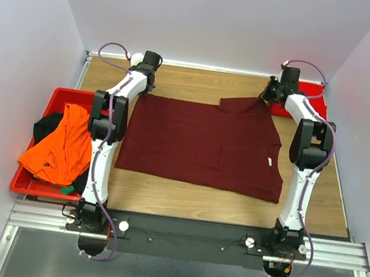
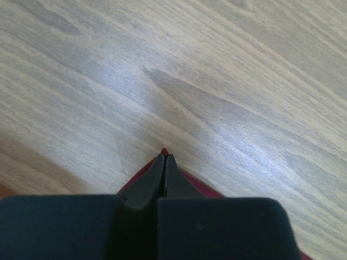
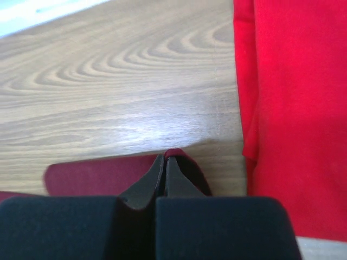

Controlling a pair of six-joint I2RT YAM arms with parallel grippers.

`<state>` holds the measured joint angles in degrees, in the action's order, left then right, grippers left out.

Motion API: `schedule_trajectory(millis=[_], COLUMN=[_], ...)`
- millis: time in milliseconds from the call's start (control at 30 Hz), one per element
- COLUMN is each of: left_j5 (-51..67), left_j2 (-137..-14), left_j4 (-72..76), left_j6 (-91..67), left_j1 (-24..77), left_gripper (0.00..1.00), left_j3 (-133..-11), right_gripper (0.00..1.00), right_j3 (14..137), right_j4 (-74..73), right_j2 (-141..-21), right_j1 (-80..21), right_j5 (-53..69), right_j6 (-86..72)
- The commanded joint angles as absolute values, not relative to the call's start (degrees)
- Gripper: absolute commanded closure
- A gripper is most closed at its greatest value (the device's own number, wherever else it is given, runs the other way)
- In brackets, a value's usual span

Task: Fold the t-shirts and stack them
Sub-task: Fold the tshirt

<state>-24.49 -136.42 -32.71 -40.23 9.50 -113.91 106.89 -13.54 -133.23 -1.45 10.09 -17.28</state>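
A dark maroon t-shirt [image 1: 202,141] lies spread flat across the middle of the wooden table. My left gripper [image 1: 150,80] is shut on its far left corner; the left wrist view shows a maroon tip [image 2: 164,153] pinched between the closed fingers. My right gripper [image 1: 271,95] is shut on its far right corner, seen as a maroon fold [image 3: 179,157] in the right wrist view. A bright red t-shirt [image 1: 307,100] lies at the far right, also in the right wrist view [image 3: 298,108]. An orange t-shirt [image 1: 60,145] and a black one [image 1: 45,126] lie in the tray.
A red plastic tray [image 1: 56,96] stands at the table's left edge. White walls close the far side and both sides. A metal rail [image 1: 185,231] carries the arm bases at the near edge.
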Motion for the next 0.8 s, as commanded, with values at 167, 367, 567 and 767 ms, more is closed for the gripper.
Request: schedule_trajectory(millis=[167,367,567,767], left_j5=[-23.3,-22.6,-21.4,-19.3], left_j2=[-130.6,-130.4,-127.7,-123.6], left_j4=[-29.4,-29.4,-28.0,-26.9], left_j6=[-38.5,-37.7,-37.6,-38.1], left_j1=[8.8,8.3,7.5,7.0], left_gripper=[1.00,1.00,1.00,1.00], left_j3=[-112.9,-112.2,-108.8,-104.6], right_gripper=[1.00,1.00,0.99,1.00], right_j3=[104.4,99.9,94.3,87.6], right_j4=[-14.2,-14.2,-14.2,-14.1], right_j2=[-124.4,-121.6,-117.2,-111.2], right_j1=[-1.8,-1.8,-1.8,-1.8], right_j5=[5.7,5.4,3.9,3.7], right_j6=[-16.3,-16.4,-17.5,-21.3])
